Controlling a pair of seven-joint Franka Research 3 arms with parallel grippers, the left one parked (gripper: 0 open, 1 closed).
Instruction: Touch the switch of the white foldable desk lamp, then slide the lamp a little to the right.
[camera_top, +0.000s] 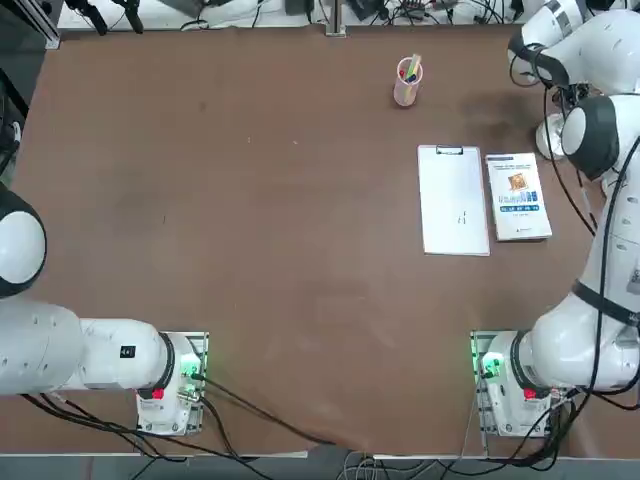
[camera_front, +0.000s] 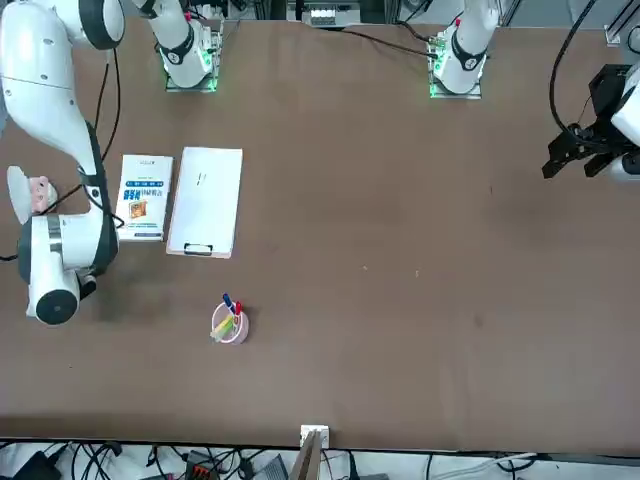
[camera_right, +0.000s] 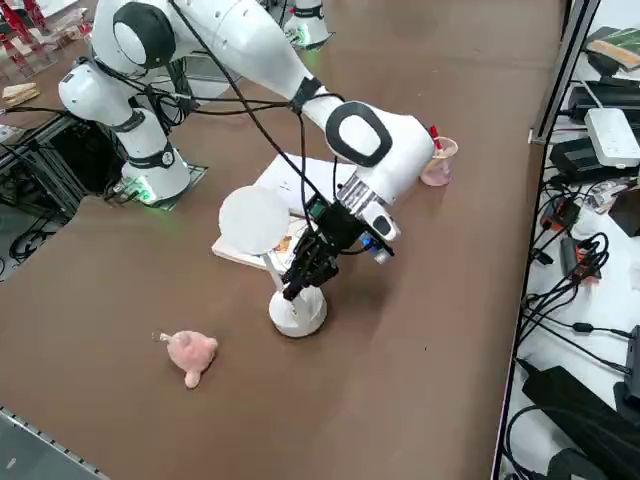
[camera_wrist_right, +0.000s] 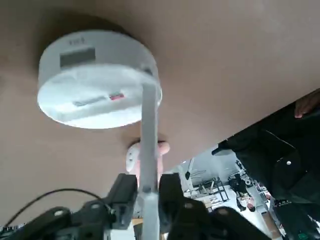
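Note:
The white foldable desk lamp (camera_right: 297, 312) stands near the table's right edge on its round disc base (camera_wrist_right: 95, 80). Its flat round head (camera_right: 255, 220) is raised above the base. My right gripper (camera_right: 305, 275) hangs low just over the base. In the right wrist view the gripper (camera_wrist_right: 147, 192) is shut on the lamp's slim arm (camera_wrist_right: 149, 125), with one black finger (camera_wrist_right: 125, 187) pressed to each side of it. From overhead only a sliver of the lamp (camera_top: 550, 136) shows behind my right arm. In the front view the lamp head (camera_front: 17, 195) peeks out at the far left.
A book (camera_top: 517, 196) and a white clipboard (camera_top: 453, 200) lie just left of the lamp. The pink pen cup (camera_top: 407, 80) stands farther back. A pink plush toy (camera_right: 190, 355) lies close to the lamp base, towards the table's right edge.

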